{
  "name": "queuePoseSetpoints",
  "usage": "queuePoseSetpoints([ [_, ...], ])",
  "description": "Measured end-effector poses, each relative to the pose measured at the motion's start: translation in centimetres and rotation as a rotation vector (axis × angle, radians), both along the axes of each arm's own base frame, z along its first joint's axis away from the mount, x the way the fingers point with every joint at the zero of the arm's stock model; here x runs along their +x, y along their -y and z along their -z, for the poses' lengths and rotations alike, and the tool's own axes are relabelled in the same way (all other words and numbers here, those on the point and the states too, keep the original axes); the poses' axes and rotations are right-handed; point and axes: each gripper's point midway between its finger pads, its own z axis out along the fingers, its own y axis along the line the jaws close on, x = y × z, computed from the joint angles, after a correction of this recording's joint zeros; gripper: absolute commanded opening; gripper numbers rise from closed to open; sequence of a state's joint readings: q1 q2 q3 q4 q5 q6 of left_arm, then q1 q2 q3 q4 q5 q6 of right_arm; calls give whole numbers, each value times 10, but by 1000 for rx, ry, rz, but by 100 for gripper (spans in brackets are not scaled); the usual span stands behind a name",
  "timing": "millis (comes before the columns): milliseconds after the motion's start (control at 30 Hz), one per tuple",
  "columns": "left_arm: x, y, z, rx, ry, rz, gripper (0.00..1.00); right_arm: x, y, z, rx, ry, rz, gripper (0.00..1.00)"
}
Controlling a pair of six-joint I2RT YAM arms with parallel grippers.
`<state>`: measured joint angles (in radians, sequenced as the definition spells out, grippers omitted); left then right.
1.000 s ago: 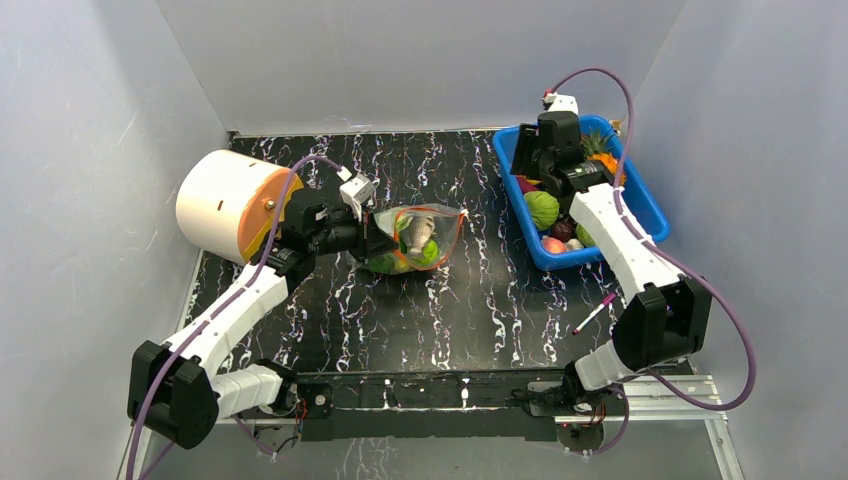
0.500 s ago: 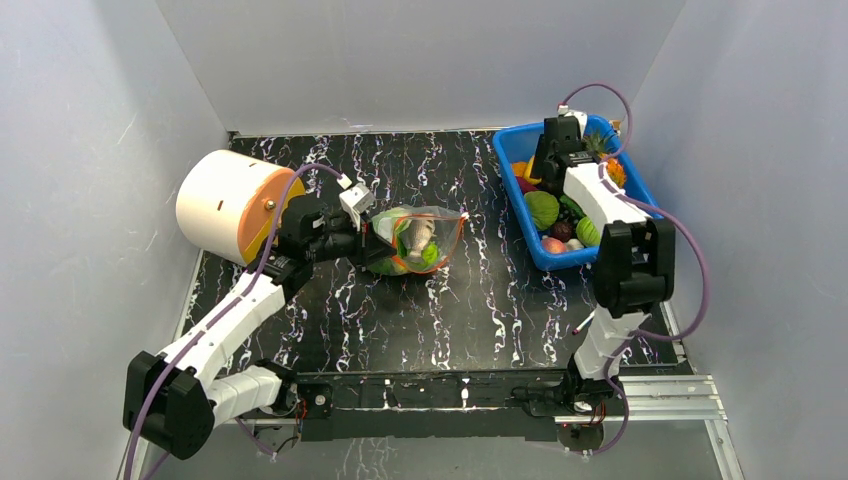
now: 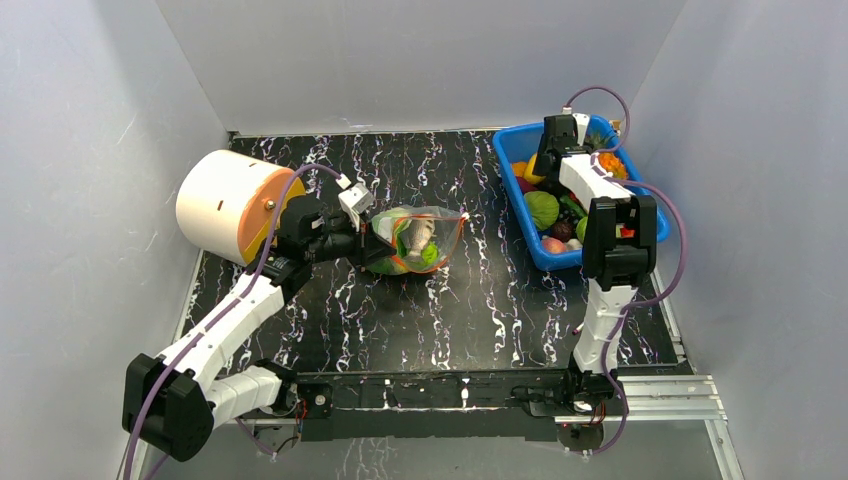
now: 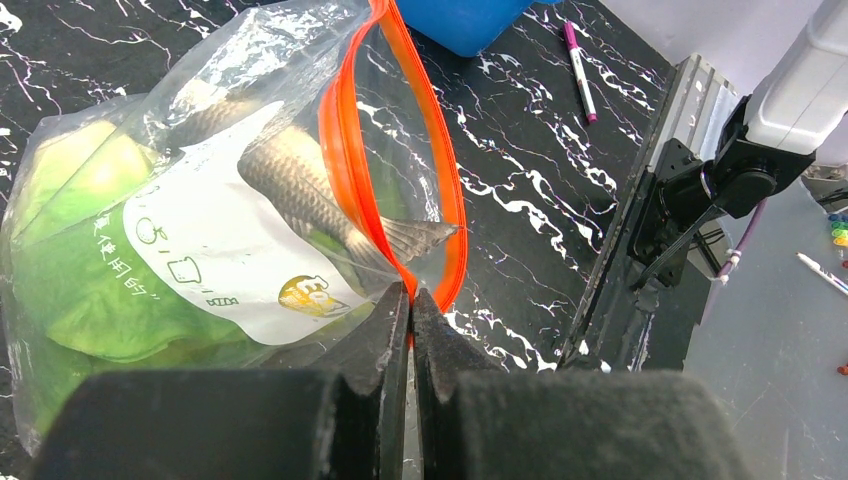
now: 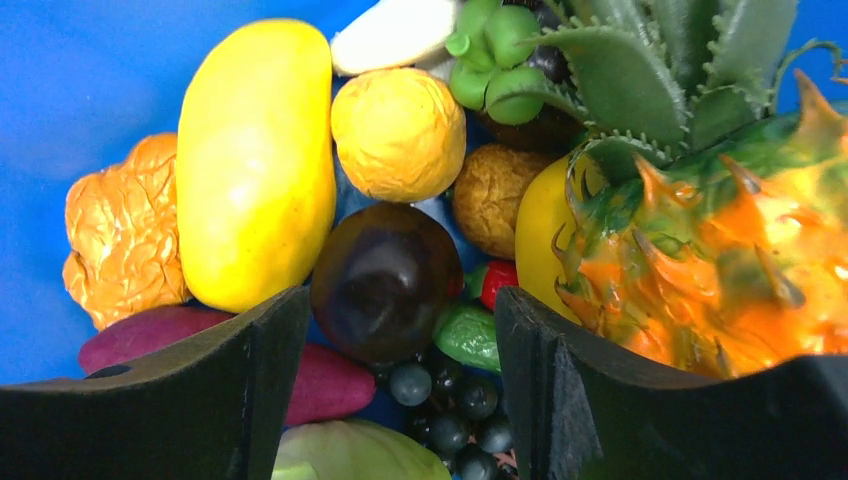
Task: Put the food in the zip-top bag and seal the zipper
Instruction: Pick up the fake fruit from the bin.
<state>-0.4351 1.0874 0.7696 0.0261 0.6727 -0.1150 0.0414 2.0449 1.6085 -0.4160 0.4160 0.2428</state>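
Clear crinkly zip-top bag (image 4: pixel 230 90) gapes, green leafy toy (image 4: pixel 75 270) inside; left gripper (image 4: pixel 409 295) clamped on red-orange zipper strip (image 4: pixel 338 160); right gripper (image 5: pixel 400 300) spread, empty.

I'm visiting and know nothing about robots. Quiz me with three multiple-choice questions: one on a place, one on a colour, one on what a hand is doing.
1. Where is the blue bin? A) far right of the table B) table's centre C) near left corner
2. What colour is the zipper on the zip-top bag? A) blue B) red-orange C) green
3. What is the left hand doing? A) hanging open B) pinched shut on the zipper C) lying on bare table
Answers: 1 A, it sits at the far right; 2 B, the mouth strip is red-orange; 3 B, its fingers meet on the strip.
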Motion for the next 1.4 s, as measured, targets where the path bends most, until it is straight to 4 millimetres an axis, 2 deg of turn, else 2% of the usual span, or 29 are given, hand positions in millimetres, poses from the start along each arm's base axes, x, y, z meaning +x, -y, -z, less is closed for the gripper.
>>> queuePoseSetpoints([
  [267, 0, 0, -1, -1, 4, 0, 0, 7, 0, 4, 18, 2, -4, 72],
  [500, -1, 0, -1, -1, 2, 0, 0, 7, -3, 21, 32, -28, -14, 69],
  [633, -1, 0, -1, -1, 2, 0, 0, 6, -1, 34, 36, -51, -10, 59],
  [733, -1, 0, -1, -1, 3, 0, 0, 8, 0, 35, 38, -48, -9, 51],
  [1033, 0, 0, -1, -1, 3, -1, 0, 8, 1, 34, 43, -47, -18, 44],
  [1200, 0, 0, 0, 0, 2, -2, 0, 7, -3, 23, 63, -32, -37, 41],
  [1400, -1, -1, 0, -1, 4, -4, 0, -8, -10, -17, 100, 30, -69, 39],
])
